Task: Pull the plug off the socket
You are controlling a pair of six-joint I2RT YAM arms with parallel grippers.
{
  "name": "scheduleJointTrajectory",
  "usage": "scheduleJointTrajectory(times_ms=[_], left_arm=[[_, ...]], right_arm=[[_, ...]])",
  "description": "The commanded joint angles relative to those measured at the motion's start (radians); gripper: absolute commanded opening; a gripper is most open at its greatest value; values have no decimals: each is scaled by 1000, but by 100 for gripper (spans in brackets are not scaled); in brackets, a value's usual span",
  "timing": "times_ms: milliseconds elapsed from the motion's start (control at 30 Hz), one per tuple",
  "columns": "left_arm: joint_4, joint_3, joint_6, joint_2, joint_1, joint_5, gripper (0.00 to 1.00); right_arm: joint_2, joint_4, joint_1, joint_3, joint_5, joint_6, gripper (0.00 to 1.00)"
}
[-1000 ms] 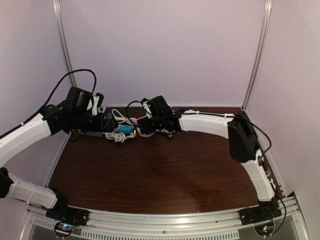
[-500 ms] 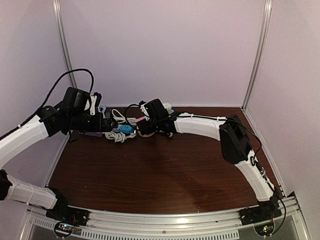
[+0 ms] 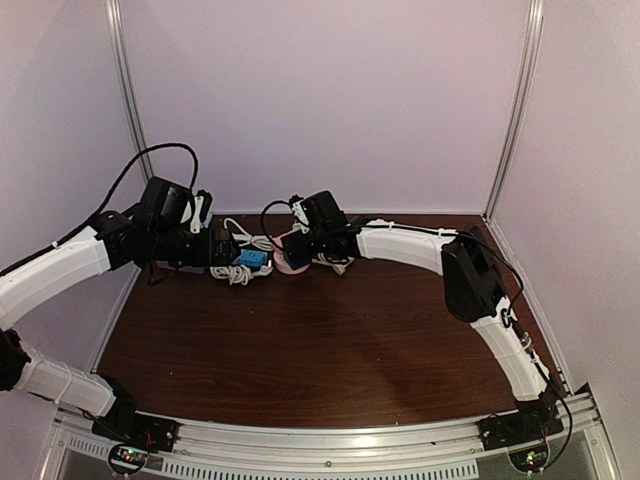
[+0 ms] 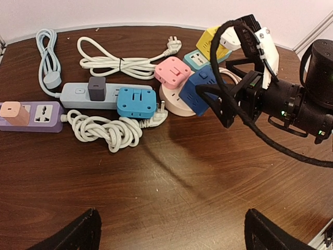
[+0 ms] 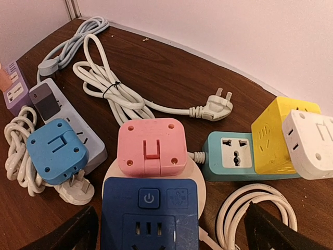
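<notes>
My right gripper is open, its fingers either side of a dark blue cube socket. Just beyond the cube, a pink adapter is plugged into a round white socket. A light blue adapter and a dark grey charger sit on a pale grey-blue power strip. My left gripper is open and empty above bare table, well short of the strip. The top view shows the left gripper and the right gripper facing each other.
A purple strip with a salmon plug lies far left. A teal socket, a yellow cube and a white adapter lie to the right. White cable coils and a loose plug lie around. The back wall is close.
My left gripper has barely moved. My right gripper swung slightly left, then back over the dark blue cube. Nothing has been taken hold of.
</notes>
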Motion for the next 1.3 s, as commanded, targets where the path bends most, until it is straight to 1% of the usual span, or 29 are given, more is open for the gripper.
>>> scheduleJointTrajectory(times_ms=[0, 100, 267, 333, 467, 500, 600, 700, 733, 833, 900, 1100, 1267], left_arm=[[48, 23, -10, 11, 5, 6, 98], [47, 30, -10, 15, 5, 13, 98], [26, 45, -7, 15, 5, 15, 98], [19, 51, -4, 18, 5, 16, 98], [18, 61, -10, 26, 5, 32, 98], [21, 61, -14, 29, 5, 37, 98], [43, 50, -27, 35, 5, 58, 98], [77, 26, -48, 45, 5, 69, 98], [93, 16, -57, 48, 5, 106, 97], [168, -25, -94, 55, 5, 153, 98], [220, -56, -122, 65, 5, 186, 98], [390, -151, -213, 126, 5, 291, 98], [595, -216, -313, 217, 3, 412, 96]], right_arm=[[46, -8, 1, 47, -39, -4, 99], [61, -7, 1, 52, -49, -23, 97], [73, -33, 1, 86, -49, -43, 85], [63, -36, 2, 81, -45, -41, 76], [34, -41, 4, 53, -47, -29, 50], [18, -36, 5, 33, -44, -25, 45], [-47, 2, 9, -68, -42, -7, 38], [-122, 40, 17, -187, -36, 16, 35], [-151, 50, 20, -231, -31, 25, 35], [-255, 88, 29, -375, -23, 57, 34], [-328, 119, 36, -504, -17, 81, 34], [-538, 206, 88, -830, -4, 162, 35], [-666, 261, 168, -1038, 41, 247, 37]])
